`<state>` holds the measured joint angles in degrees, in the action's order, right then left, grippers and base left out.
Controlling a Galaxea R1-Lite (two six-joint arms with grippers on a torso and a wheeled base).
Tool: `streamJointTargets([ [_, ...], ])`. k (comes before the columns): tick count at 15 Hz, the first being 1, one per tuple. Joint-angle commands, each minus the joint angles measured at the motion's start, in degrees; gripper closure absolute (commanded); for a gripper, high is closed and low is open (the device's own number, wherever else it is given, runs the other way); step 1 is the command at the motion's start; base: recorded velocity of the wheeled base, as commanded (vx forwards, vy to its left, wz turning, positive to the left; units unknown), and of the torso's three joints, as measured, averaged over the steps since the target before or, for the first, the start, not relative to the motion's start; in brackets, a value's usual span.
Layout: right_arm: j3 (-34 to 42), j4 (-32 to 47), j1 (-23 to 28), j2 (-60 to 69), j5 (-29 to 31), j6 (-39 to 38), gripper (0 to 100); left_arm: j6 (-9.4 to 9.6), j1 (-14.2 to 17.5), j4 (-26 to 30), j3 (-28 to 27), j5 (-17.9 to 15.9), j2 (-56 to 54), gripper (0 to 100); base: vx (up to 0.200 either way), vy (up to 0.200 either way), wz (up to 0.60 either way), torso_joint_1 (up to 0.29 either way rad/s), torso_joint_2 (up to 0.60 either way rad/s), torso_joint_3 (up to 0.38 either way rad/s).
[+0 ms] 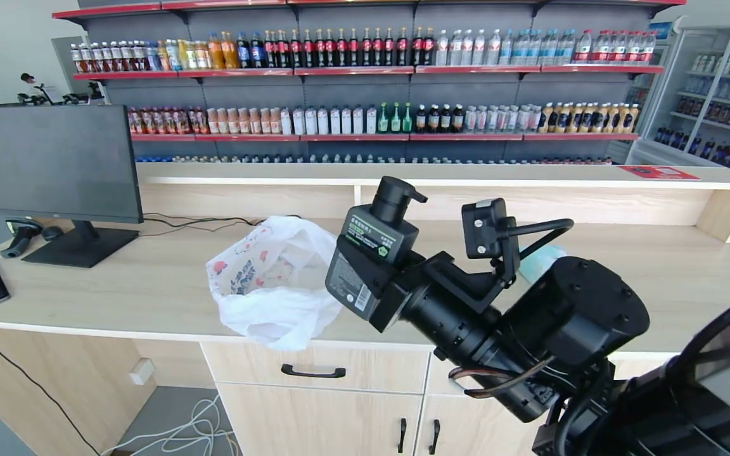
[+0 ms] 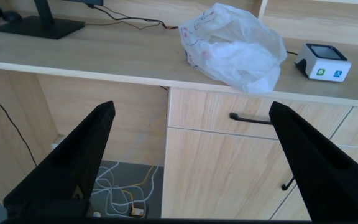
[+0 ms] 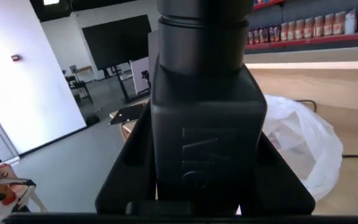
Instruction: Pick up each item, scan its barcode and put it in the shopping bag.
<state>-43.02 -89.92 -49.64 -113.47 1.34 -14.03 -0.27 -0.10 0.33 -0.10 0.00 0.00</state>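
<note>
**A:** Where are you holding the bottle?

**B:** I'm gripping the black pump bottle (image 1: 374,244) in the right gripper (image 1: 383,278), with the fingers clamped on its lower body. I'm keeping it raised over the counter (image 1: 149,278), just right of the shopping bag (image 1: 270,278). It's leaning to the right so the barcode label on its side is facing out and down, which I'm judging suits a scan.

**A:** And the scanner?

**B:** A small white box (image 2: 324,61), which I'm taking for the scanner, is sitting on the counter just right of the bag.

**A:** What's the left arm doing?

**B:** The left gripper (image 2: 191,118) is raised in front of the counter, fingers spread wide and holding nothing. I'm guessing it's parked clear of the work.

**A:** Anything in the bag?

**B:** I'm seeing 1 bag, lying crumpled and sagging over the near edge of the counter. I can't tell what's inside it.
</note>
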Motion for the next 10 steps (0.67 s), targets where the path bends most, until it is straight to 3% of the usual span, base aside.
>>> streamJointTargets([
  [1, -0.2, -0.1, 2.2, -0.2, 0.3, 1.8, 100, 0.00, 0.0, 0.0, 0.0, 0.0, 0.0, 0, 0.000, 0.000, 0.00, 0.000, 0.00, 0.000],
  [4, -0.1, -0.1, 12.6, 1.2, 0.7, 7.8, 100, 0.00, 0.0, 0.0, 0.0, 0.0, 0.0, 0, 0.000, 0.000, 0.00, 0.000, 0.00, 0.000],
  [10, 0.5, -0.1, 14.9, -3.6, 1.1, 17.6, 100, 0.00, 0.0, 0.0, 0.0, 0.0, 0.0, 0, 0.000, 0.000, 0.00, 0.000, 0.00, 0.000],
])
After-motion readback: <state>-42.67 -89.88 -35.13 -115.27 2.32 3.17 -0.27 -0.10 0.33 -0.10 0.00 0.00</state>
